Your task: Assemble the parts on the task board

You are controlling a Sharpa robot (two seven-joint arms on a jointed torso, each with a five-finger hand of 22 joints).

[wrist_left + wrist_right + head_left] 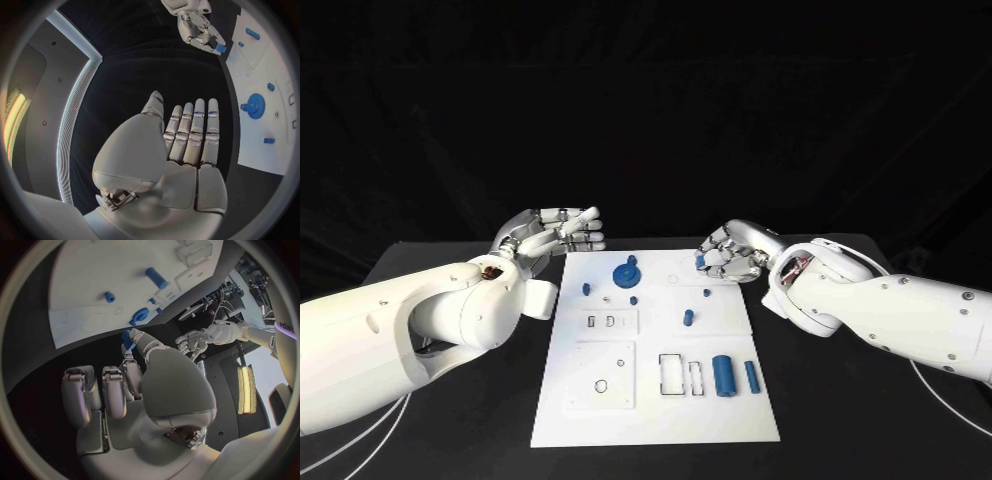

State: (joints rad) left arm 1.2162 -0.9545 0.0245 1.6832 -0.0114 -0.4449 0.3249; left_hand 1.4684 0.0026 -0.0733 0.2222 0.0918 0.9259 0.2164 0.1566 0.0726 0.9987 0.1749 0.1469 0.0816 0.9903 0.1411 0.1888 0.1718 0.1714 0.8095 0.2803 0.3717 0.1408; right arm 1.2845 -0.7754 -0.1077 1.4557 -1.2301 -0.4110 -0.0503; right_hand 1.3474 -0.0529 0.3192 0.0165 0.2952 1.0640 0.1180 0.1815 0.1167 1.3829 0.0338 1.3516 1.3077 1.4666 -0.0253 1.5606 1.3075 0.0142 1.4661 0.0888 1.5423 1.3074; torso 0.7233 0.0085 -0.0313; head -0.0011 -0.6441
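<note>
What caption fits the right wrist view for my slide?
Right hand pinches a small blue part beside the white task board; left hand open beyond.

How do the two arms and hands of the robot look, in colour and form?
Both arms are smooth, rounded white shells. The left hand and right hand are silver metal with segmented fingers and pale pads. Thin white cables loop on the table beside each arm.

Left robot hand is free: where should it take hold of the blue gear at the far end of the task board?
Probably from straight above, fingertips pinching the raised blue knob at the centre of the blue gear. The toothed disc seems to lie flat on the task board, leaving little edge to get under. The open left robot hand is well above it, off to the left.
</note>
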